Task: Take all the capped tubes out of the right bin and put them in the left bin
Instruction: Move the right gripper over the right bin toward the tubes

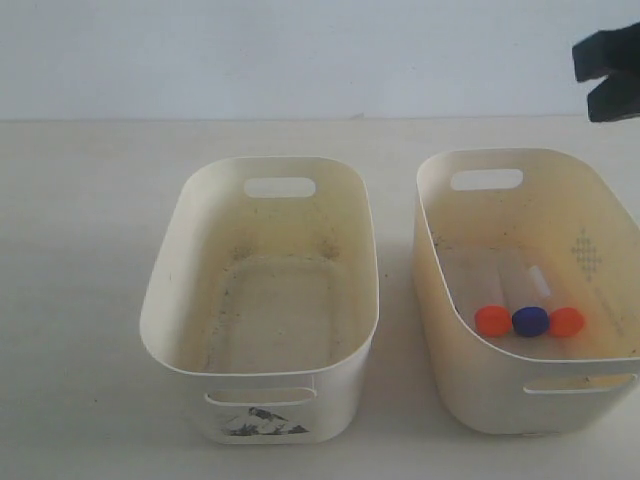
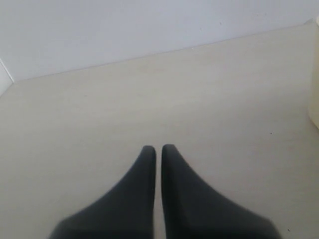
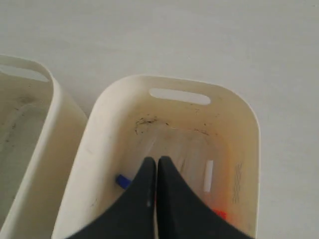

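Nearest the lens in the exterior view: left bin point(image 1: 355, 250), off-white oval plastic, thin smooth rim, handle slots, dirt specks inside, torn dark label on the front, no tubes in it. Just beside it is the right bin point(image 1: 440, 290), yellower, with a dotted diamond on the inner wall. It holds all three capped tubes point(image 1: 529, 320), side by side on its floor, touching, caps toward the camera: orange, blue, orange. Black right gripper point(image 1: 598, 83) hangs high over that bin's far corner. Left wrist view: left gripper point(image 2: 158, 148) clenched, empty, over bare matte desk point(image 2: 149, 89). Right wrist view: right gripper point(image 3: 156, 160) clenched on nothing, aimed down into the right bin point(image 3: 239, 129); blue cap, white label strip and a bit of orange show past it. Judged step: first pickup, nothing moved yet. Best to spread the jaws before descending and take an outer orange tube first, since the middle one leaves no finger room. Pinch across the body near the cap; the clear round plastic looks slick and likely rolls. Stay off the thin walls.
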Robot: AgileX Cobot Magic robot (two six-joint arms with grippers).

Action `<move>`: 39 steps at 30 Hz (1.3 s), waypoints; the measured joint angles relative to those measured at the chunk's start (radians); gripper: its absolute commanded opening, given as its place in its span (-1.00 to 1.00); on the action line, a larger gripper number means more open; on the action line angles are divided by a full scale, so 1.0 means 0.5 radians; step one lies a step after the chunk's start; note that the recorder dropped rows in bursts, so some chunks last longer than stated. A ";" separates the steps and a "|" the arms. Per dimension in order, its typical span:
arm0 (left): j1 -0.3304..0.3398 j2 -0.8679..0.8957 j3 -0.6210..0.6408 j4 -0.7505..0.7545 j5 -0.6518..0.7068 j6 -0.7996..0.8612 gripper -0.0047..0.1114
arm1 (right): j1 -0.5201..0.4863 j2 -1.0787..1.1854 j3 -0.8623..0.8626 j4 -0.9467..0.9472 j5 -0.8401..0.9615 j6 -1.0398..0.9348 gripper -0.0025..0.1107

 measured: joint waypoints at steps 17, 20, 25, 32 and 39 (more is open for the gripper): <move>0.000 0.000 0.000 0.000 0.000 0.000 -0.84 | 0.016 0.315 -0.419 0.011 0.350 0.111 -0.96; 0.000 0.000 0.000 0.000 0.000 0.000 -0.84 | 0.016 0.315 -0.422 0.071 0.350 0.111 -0.96; 0.000 0.000 0.000 0.000 0.000 0.000 -0.84 | 0.016 0.319 -0.426 0.093 0.382 0.185 -0.96; 0.000 0.000 0.000 0.000 0.000 0.000 -0.84 | 0.016 0.475 -0.429 0.046 0.568 0.229 -0.96; 0.000 0.000 0.000 0.000 0.000 0.000 -0.84 | 0.016 0.664 -0.429 -0.030 0.686 0.314 -0.96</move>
